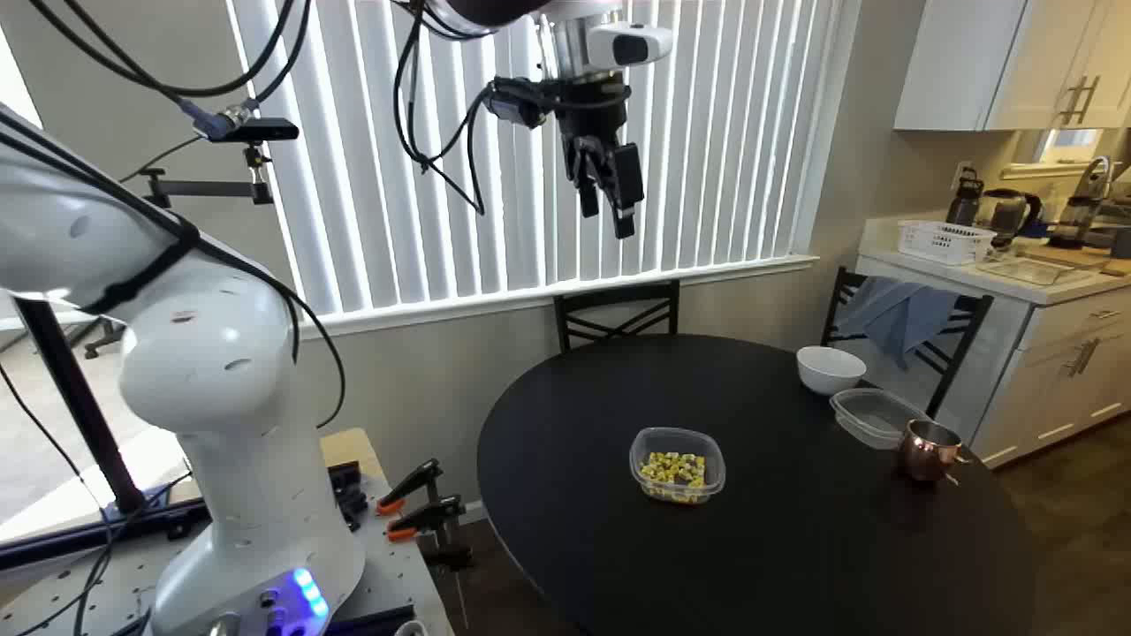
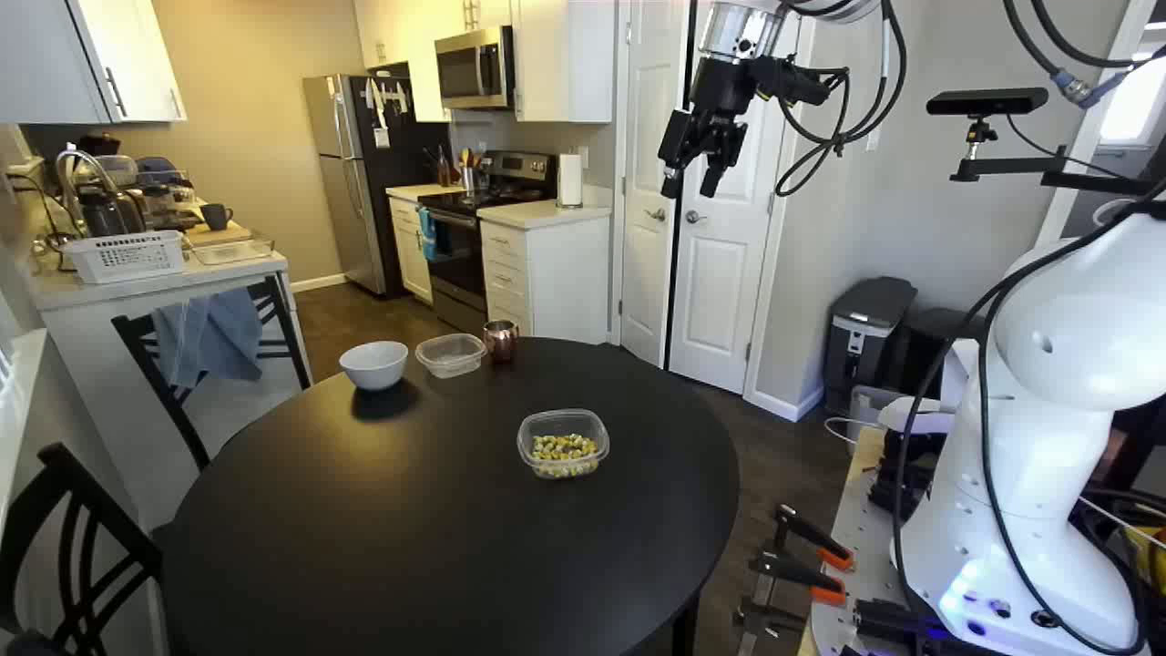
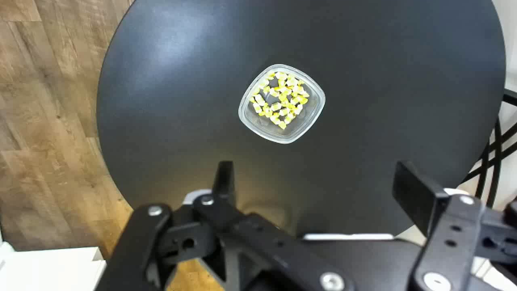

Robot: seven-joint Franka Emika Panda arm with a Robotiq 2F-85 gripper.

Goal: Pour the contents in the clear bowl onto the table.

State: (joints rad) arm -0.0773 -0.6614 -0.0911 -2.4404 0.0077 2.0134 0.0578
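The clear bowl [image 1: 676, 440] stands upright on the black round table [image 1: 565, 424]; it also shows in an exterior view [image 2: 562, 423] and in the wrist view [image 3: 302, 120]. The contents [image 1: 673, 468], small yellow and whitish pieces, lie loose in its bottom, and show in the wrist view [image 3: 287, 97] too. My gripper [image 1: 607, 216] hangs high above the table, well apart from the bowl, fingers pointing down. In the wrist view the gripper [image 3: 314, 169] has its two fingers wide apart with nothing between them. The bowl lies beyond the fingertips there.
A white bowl [image 1: 829, 369], an empty clear container [image 1: 875, 419] and a copper mug [image 1: 929, 450] stand near the table's edge, away from the robot base. Chairs stand around the table, one with a blue towel [image 1: 897, 314]. Clamps [image 1: 424, 508] sit on the robot's base bench.
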